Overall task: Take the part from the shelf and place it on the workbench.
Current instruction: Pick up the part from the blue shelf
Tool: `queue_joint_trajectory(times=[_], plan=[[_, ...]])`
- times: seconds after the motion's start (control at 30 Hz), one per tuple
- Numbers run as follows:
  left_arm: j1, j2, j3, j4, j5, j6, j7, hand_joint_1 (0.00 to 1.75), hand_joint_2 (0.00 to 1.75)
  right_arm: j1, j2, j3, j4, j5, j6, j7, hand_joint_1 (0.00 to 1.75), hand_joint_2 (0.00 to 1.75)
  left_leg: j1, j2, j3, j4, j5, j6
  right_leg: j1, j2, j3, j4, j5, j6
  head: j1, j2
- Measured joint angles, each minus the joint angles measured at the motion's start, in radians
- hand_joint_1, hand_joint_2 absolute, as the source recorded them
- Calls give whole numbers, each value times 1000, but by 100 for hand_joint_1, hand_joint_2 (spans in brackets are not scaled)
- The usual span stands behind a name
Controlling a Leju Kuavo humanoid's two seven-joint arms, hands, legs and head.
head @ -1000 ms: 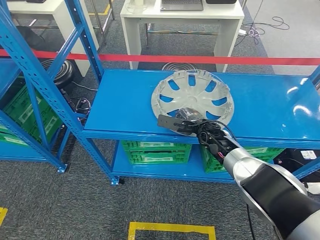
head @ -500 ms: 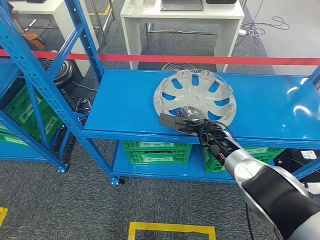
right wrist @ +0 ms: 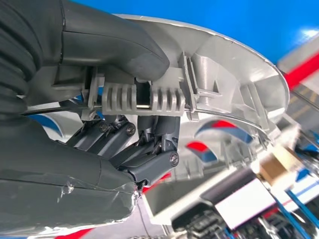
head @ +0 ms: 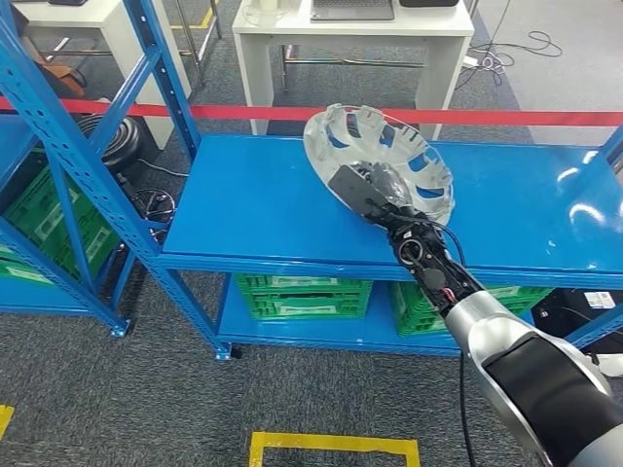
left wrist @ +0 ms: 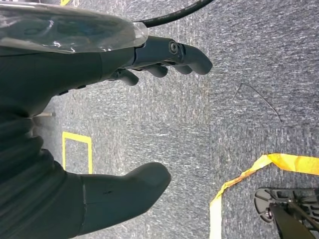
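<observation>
The blue steel shelf [head: 257, 209] has borne the part; its lower level holds two green plastic crates [head: 305, 295], with a further green crate in the rack at the far left. One silver plastic wheel cover [head: 382, 156] is tilted, its near edge raised clear of the shelf, because I grip the rim there to lift it. My right hand [head: 375, 190] clamps that rim, thumb on one face, fingers [right wrist: 150, 164] on the other. My left hand [left wrist: 112, 124] hangs above the carpet, fingers apart, holding nothing.
</observation>
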Motion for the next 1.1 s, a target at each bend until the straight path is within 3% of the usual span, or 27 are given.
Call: queue_joint_trajectory(times=[0.53,0.8,1.1], plan=[[4,-5,1,0,-1,2,-1,0,175,102,-11,-62,-415,-101,-47,-56,175,175,0,0,0,-1,0,0,0,0,-1,0,-1,-1,0,0],[11,-6,2,0,0,13,-3,0,175,152,-12,-68,-611,-200,-3,-115,175,175,0,0,-1,-1,0,0,0,0,-1,0,-1,-1,0,0],[12,-7,16,0,0,14,-5,0,175,181,-12,-61,-764,-215,16,-119,175,175,0,0,-1,-1,0,-1,0,0,-2,0,-1,-2,0,0]])
